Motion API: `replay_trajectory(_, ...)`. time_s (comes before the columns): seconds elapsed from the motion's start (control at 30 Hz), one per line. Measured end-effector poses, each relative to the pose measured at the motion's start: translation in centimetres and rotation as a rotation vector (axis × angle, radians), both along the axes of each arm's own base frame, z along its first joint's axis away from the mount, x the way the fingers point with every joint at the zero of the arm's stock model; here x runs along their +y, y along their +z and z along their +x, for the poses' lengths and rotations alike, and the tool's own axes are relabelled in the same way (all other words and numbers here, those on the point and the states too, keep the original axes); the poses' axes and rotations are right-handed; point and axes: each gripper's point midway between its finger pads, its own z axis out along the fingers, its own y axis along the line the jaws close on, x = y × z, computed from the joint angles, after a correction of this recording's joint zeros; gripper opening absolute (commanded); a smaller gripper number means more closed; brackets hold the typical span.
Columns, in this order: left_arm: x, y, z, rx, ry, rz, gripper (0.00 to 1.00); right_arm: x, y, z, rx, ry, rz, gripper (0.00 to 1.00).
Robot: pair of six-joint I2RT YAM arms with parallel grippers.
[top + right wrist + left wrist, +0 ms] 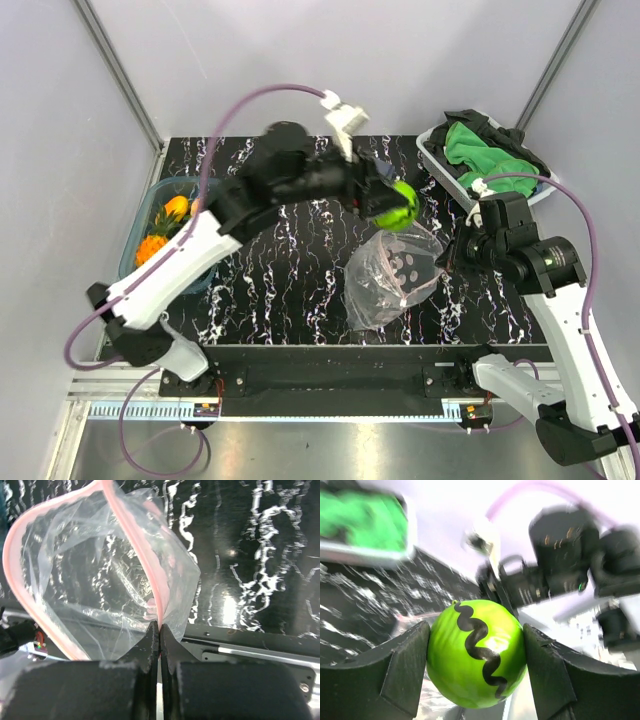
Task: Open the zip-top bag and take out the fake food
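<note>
**Left gripper (388, 203) carries the green ball (476, 652); right gripper (159, 630) pins the zip-top bag (90, 580) open**

Spread wide, the left gripper clamps the smooth, glossy ball with its black squiggle above the surface (290, 270), just beyond the bag's mouth. Closed tight, the right gripper pinches the pink zip strip so the crinkly clear plastic gapes; it looks empty. Orange fake food (150, 245) sits in the translucent blue tub (128, 255), probably the ball's destination.

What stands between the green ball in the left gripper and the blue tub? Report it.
Nothing visible does. The left gripper holds the green ball near the zip-top bag; only bare table lies between it and the blue tub, with the left arm itself reaching across.
</note>
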Motion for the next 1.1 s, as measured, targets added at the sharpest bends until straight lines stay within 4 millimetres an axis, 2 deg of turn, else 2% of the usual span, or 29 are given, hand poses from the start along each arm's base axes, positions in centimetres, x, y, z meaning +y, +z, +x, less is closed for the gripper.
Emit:
replay_trajectory(0.1, 3.2, 2.6, 2.3, -0.057, 0.139, -0.063, 0.0, -0.9, 0.5, 0.0, -0.016, -0.037, -0.034, 0.0)
replay_trajectory(0.17, 5.8, 2.7, 4.6, -0.055, 0.259, -0.067, 0.0, -1.7, 1.1, -0.1, -0.027, -0.065, -0.061, 0.0)
replay_trajectory(0.23, 9.0, 1.5, 7.7, -0.027, 0.396, -0.047, 0.0, -2.5, 2.0, -0.3, -0.046, -0.092, -0.084, 0.0)
replay_trajectory(0.27, 11.7, 0.0, 10.1, 0.002, 0.504, -0.021, 0.0, -2.9, 2.5, -0.3, -0.062, -0.107, -0.096, 0.0)
replay_trajectory(0.37, 18.0, -4.5, 14.6, 0.067, 0.738, 0.06, 0.0, -3.9, 4.2, -0.1, -0.113, -0.146, -0.121, 0.0)
replay_trajectory(0.4, 20.9, -6.8, 15.9, 0.104, 0.825, 0.102, 0.0, -4.2, 4.8, 0.0, -0.134, -0.162, -0.129, 0.0)
replay_trajectory(0.53, 29.9, -14.1, 18.1, 0.239, 1.085, 0.25, 0.0, -5.6, 7.4, 0.7, -0.208, -0.219, -0.17, 0.0)
replay_trajectory(0.67, 37.4, -19.4, 17.8, 0.346, 1.281, 0.374, 0.0, -6.8, 9.5, 1.4, -0.272, -0.262, -0.213, 0.0)
replay_trajectory(0.73, 40.0, -21.2, 17.4, 0.378, 1.348, 0.431, 0.0, -7.1, 9.8, 1.7, -0.28, -0.27, -0.236, 0.0)
replay_trajectory(0.83, 42.2, -23.0, 17.4, 0.413, 1.388, 0.498, 0.0, -7.3, 9.1, 1.9, -0.261, -0.256, -0.268, 0.0)
replay_trajectory(0.97, 44.3, -26.3, 17.9, 0.46, 1.419, 0.607, 0.0, -7.3, 5.7, 1.7, -0.172, -0.221, -0.318, 0.0)
replay_trajectory(1.1, 45.2, -30.4, 18.2, 0.536, 1.407, 0.714, 0.01, -7.0, 1.5, 1.1, -0.043, -0.174, -0.352, 0.0)
